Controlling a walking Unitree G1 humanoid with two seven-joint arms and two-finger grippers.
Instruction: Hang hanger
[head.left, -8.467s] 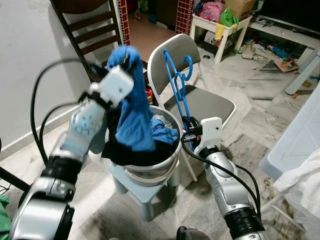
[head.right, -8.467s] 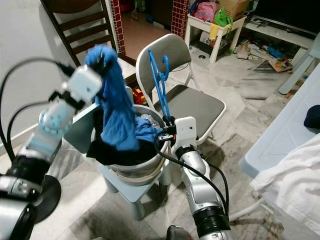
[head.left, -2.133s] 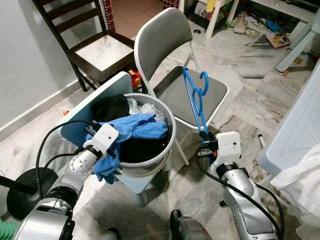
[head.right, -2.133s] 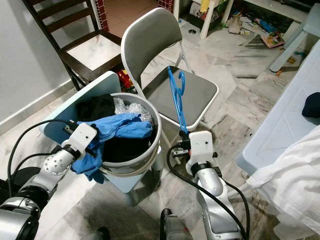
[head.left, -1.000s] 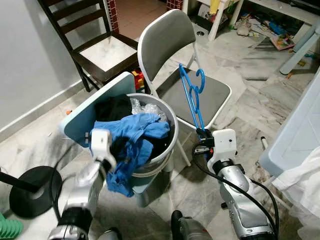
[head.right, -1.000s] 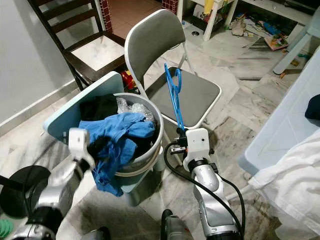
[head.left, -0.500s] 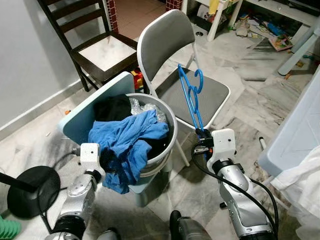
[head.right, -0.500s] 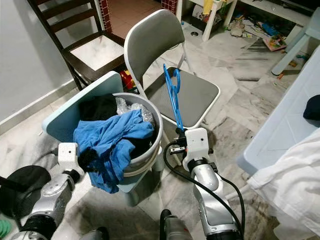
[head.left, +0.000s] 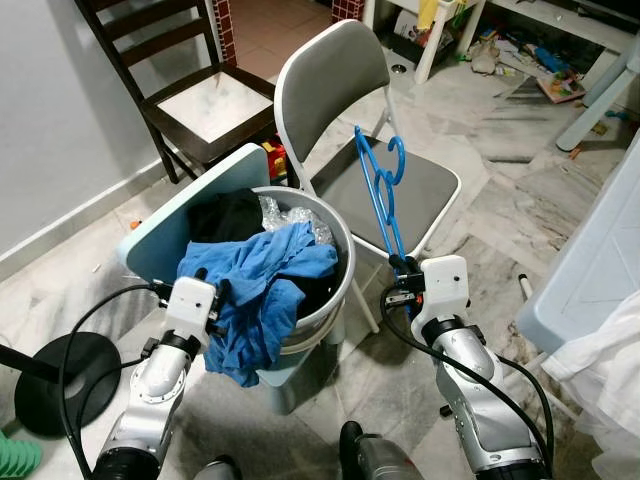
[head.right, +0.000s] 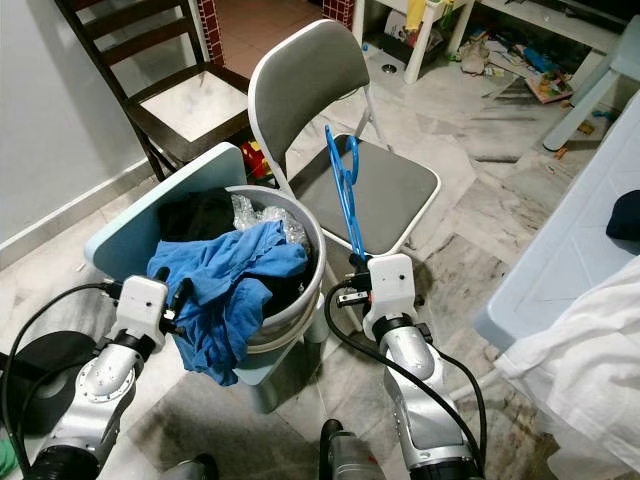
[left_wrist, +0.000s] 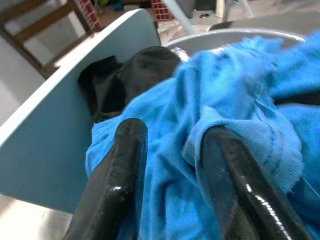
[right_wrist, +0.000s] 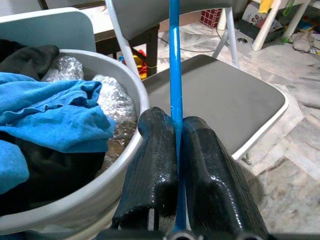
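A blue plastic hanger (head.left: 380, 192) stands upright in front of the grey folding chair, and my right gripper (head.left: 398, 270) is shut on its lower bar. In the right wrist view the two fingers (right_wrist: 155, 150) pinch the blue bar (right_wrist: 175, 70). A blue cloth (head.left: 262, 285) drapes over the near rim of a grey bucket (head.left: 338, 290). My left gripper (head.left: 222, 292) is at that cloth, open. In the left wrist view its fingers (left_wrist: 122, 170) stand apart with the blue cloth (left_wrist: 235, 85) lying between and behind them.
The bucket sits on a pale blue stool (head.left: 170, 225) and holds a black garment (head.left: 225, 215) and crinkled plastic. Behind are the grey folding chair (head.left: 330, 80) and a dark wooden chair (head.left: 200, 100). A black round base (head.left: 45, 385) lies left; a pale table edge (head.left: 595, 260) stands right.
The blue cloth, once lifted high, now hangs over the bucket rim. My left gripper has come down to the cloth. The right gripper keeps the hanger upright.
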